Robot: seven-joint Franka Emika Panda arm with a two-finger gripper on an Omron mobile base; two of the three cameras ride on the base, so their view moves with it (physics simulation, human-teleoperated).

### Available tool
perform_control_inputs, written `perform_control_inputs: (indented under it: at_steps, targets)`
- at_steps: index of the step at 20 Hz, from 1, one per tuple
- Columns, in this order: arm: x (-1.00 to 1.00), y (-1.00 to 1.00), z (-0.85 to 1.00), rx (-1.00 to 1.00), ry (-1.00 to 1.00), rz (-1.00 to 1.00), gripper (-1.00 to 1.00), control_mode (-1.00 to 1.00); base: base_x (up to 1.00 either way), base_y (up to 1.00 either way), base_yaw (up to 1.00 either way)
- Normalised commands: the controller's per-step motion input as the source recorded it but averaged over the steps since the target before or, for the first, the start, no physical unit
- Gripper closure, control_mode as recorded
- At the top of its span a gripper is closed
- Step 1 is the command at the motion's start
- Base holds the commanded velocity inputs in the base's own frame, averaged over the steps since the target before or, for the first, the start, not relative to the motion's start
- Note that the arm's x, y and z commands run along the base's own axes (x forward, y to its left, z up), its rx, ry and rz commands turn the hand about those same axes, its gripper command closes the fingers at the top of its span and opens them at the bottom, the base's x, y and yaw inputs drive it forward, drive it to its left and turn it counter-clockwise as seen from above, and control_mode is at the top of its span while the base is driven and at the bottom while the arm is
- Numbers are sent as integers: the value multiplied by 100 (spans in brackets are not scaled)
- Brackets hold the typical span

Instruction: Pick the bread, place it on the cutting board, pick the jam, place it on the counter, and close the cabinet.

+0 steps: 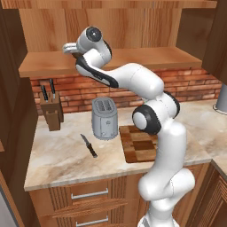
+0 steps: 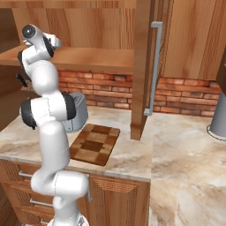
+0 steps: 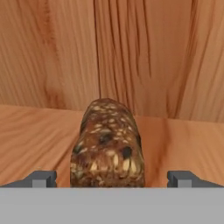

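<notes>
The small dark brown, seed-flecked bread loaf is lying on the wooden cabinet shelf, straight ahead of the end effector and centred between its two dark fingertips. The loaf's long axis is running away from the hand toward the cabinet's back panel. The end effector is standing wide, holding nothing, its fingertips flanking the loaf's near end without touching it.

Red brick backsplash — wooden drawers
</notes>
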Motion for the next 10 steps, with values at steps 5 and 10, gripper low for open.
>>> perform_control_inputs:
  at_steps: [5,10]
  targets:
    - [31,4,-11,0,0,0,-100,-100,0,0,0]
    - [30,5,-11,0,0,0,-100,-100,0,0,0]
